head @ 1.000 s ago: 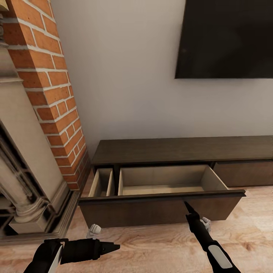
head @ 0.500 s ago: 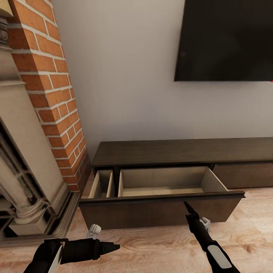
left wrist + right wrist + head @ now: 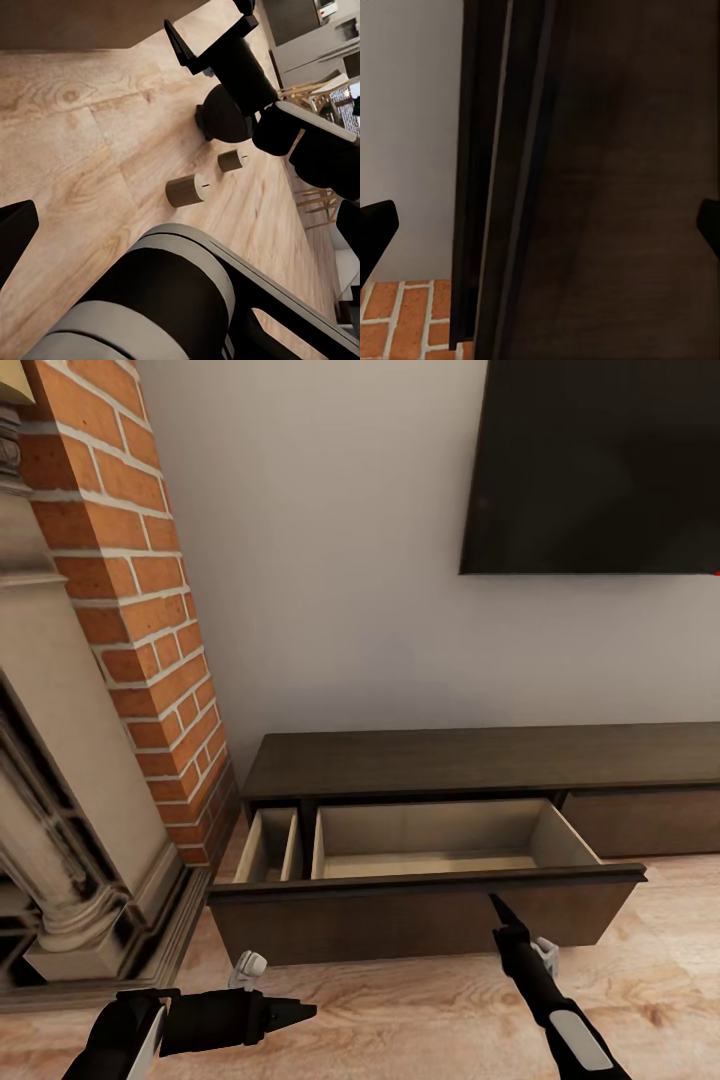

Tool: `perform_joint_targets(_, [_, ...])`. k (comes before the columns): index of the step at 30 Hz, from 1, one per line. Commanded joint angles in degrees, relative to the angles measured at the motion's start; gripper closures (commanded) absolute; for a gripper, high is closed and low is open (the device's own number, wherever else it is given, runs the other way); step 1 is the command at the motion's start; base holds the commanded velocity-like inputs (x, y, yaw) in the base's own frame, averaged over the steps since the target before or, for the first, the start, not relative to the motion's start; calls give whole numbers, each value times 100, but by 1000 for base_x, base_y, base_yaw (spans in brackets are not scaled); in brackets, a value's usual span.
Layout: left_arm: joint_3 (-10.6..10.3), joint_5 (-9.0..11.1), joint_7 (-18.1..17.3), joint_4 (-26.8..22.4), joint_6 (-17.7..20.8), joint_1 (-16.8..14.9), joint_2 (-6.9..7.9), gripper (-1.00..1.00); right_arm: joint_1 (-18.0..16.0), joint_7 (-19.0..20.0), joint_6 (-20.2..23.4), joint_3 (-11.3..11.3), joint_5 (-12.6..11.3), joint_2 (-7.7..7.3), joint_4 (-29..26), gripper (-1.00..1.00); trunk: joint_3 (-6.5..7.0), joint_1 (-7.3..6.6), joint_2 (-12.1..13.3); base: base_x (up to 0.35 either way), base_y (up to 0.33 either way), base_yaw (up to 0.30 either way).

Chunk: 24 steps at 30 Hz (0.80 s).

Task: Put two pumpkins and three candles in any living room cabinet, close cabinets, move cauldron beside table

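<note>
wood floor [image 3: 400, 1000], open cabinet [image 3: 430, 915], right hand [image 3: 497, 905]

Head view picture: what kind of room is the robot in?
Most likely a living room. A big dark flat screen hangs on the wall above a long, low cabinet with its drawer pulled open, and a brick fireplace stands beside it.

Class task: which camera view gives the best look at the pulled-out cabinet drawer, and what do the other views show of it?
The head view: the drawer shows whole, open, pale inside. The right wrist view shows just its dark front close up. The left wrist view catches a dark wood edge, probably its front.
</note>
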Motion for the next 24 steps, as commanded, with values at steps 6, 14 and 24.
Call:
perform_joint_targets(6, [1,18,33,0,55,-2,-3,-100,-3,13,61,-67,-52,-21,40,-100,-5,-1,-2,0,0,0])
perform_joint_targets(14, [1,18,52,0,55,0,-5,-100,-3,11,67,-73,-50,-41,51,-100,-5,-1,-2,0,0,0])
perform_joint_targets(24, [1,18,50,0,55,2,-5,-100,-3,12,68,-70,-51,-46,46,-100,-5,-1,-2,0,0,0])
